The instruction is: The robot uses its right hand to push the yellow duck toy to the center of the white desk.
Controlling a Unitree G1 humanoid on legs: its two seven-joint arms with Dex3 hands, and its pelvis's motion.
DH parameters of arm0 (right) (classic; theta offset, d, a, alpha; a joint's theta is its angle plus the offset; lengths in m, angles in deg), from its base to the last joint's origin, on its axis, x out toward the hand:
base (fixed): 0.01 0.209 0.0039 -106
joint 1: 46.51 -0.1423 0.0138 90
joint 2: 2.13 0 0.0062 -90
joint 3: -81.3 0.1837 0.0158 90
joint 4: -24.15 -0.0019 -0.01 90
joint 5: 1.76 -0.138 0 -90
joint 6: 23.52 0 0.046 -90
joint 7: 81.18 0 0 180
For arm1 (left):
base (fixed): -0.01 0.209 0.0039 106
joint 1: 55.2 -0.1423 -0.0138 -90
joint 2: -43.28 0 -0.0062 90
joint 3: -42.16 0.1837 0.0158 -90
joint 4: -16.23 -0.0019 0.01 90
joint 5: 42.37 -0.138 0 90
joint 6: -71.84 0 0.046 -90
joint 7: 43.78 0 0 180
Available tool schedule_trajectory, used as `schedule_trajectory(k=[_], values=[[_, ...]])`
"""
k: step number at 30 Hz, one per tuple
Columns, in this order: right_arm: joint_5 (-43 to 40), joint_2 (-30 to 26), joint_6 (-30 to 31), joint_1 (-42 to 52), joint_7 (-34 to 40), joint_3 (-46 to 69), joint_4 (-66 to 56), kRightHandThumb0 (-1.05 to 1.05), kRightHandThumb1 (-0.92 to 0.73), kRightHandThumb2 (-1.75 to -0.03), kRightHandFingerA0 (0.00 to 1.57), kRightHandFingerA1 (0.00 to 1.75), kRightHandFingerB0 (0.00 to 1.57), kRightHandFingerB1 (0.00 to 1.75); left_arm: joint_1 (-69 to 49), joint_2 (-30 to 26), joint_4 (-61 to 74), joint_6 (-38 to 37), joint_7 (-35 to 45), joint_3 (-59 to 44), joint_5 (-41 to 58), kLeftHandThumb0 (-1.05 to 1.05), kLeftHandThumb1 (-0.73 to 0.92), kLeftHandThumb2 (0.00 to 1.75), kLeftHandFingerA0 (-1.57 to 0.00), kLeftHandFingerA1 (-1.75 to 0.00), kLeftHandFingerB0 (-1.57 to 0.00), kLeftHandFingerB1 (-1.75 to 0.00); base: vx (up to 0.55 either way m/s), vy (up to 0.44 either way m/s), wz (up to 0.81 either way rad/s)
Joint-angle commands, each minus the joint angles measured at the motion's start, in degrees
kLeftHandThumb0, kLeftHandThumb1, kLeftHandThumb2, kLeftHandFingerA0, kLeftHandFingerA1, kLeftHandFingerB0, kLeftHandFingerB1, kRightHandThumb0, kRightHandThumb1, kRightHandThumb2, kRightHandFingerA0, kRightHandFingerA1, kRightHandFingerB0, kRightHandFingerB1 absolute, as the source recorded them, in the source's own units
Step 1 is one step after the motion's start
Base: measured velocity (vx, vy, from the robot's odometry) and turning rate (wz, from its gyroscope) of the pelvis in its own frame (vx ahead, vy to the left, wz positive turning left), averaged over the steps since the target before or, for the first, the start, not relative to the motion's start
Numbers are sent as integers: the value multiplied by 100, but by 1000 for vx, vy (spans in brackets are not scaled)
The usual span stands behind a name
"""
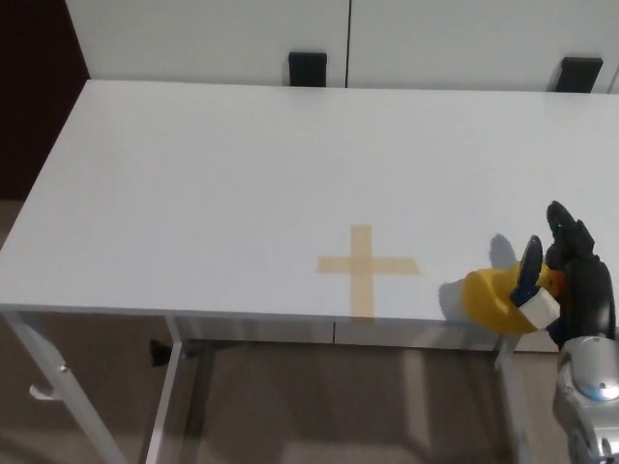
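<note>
The right hand (556, 275) presses its spread fingers against the yellow duck toy's (495, 300) right flank, grasping nothing. The duck sits near the white desk's (193, 184) front edge — the tape cross (368, 265) lies to its left, the direction to push.

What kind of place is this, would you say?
Probably a lab or office test setup rather than a home: a bare white desk with a tape cross marking a target, white cabinet fronts behind it, and a robot's right hand against a yellow duck toy.
</note>
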Motion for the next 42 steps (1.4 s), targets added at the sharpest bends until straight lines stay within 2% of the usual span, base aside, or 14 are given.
schedule_trajectory(k=[1, 5, 6, 7, 8, 9, 10, 13, 14, 16, 35, 38, 39, 42], values=[[1326, 432, -20, -269, 3117, -395, 396, -105, -85, -117, 0, 23, 0, 7, -154, 4, -42, -368, -120, 13, -14, 12, -52, 148, -146, -90, -149, -81, 0, 0, 0], [1457, 611, 51, -507, 3537, -505, 523, -105, -84, -117, 0, 16, 0, 4, -137, 28, -83, -363, -58, 2, 3, 8, -37, 130, -133, -98, -147, -96, 0, 0, 0], [1478, 659, 19, -564, 3622, -528, 554, -105, -84, -116, 0, 17, 0, 4, -136, 42, -90, -362, -43, 4, 4, 12, -57, 144, -136, -101, -141, -93, 0, 0, 0], [1491, 686, -4, -599, 3675, -542, 576, -105, -84, -116, 0, 17, 0, 4, -136, 50, -93, -363, -35, 5, 3, 12, -57, 144, -136, -101, -141, -93, 0, 0, 0], [1468, 733, -41, -639, 3681, -542, 597, -83, -91, -79, 0, 0, 0, 0, -143, 55, -86, -378, -18, -4, 15, 11, -56, 145, -144, -92, -151, -80, 0, 0, 0], [1452, 767, -69, -669, 3690, -543, 617, -83, -91, -79, 0, 0, 0, 0, -148, 58, -81, -389, -6, -12, 24, 11, -56, 145, -144, -92, -151, -80, 0, 0, 0], [1465, 813, -124, -722, 3711, -573, 647, -105, -83, -114, 0, 14, 0, 3, -136, 56, -96, -383, -3, -14, 22, 19, -54, 151, -144, -90, -150, -79, 0, 0, 0], [1491, 932, -252, -856, 3796, -648, 717, -105, -82, -111, 0, 13, 0, 1, -120, 45, -81, -368, 11, -15, 20, 16, -58, 156, -142, -88, -151, -79, 0, 0, 0], [1445, 1001, -360, -906, 3706, -655, 729, -105, -83, -111, 0, 13, 0, 0, -113, 44, -69, -363, 3, 5, 0, 7, -41, 138, -148, -86, -151, -89, 0, 0, 0], [1370, 1077, -514, -936, 3531, -664, 729, -105, -83, -113, 0, 14, 0, 1, -101, 55, -66, -367, 6, 14, -6, 16, -51, 144, -150, -85, -150, -82, 0, 0, 0], [1117, 1559, -1189, -1100, 3167, -831, 1104, -98, -76, -104, 0, 12, 0, 0, 46, 215, -136, -293, 235, 58, 49, 18, -51, 136, -156, -81, -154, -83, 0, 0, 0], [1083, 1609, -1196, -1062, 3123, -839, 1108, -98, -76, -104, 0, 13, 0, 0, 84, 258, -137, -232, 252, 65, 50, 19, -52, 138, -150, -83, -157, -79, 0, 0, 0], [1103, 1642, -1236, -1038, 3139, -869, 1162, -96, -75, -103, 0, 12, 0, 0, 97, 285, -135, -182, 271, -4, 124, 41, -56, 165, -140, -103, -152, -95, 0, 0, 0], [1134, 1683, -1304, -1013, 3172, -917, 1255, -96, -75, -103, 0, 12, 0, 0, 111, 320, -132, -115, 302, -117, 233, 41, -56, 165, -140, -103, -152, -95, 0, 0, 0]])
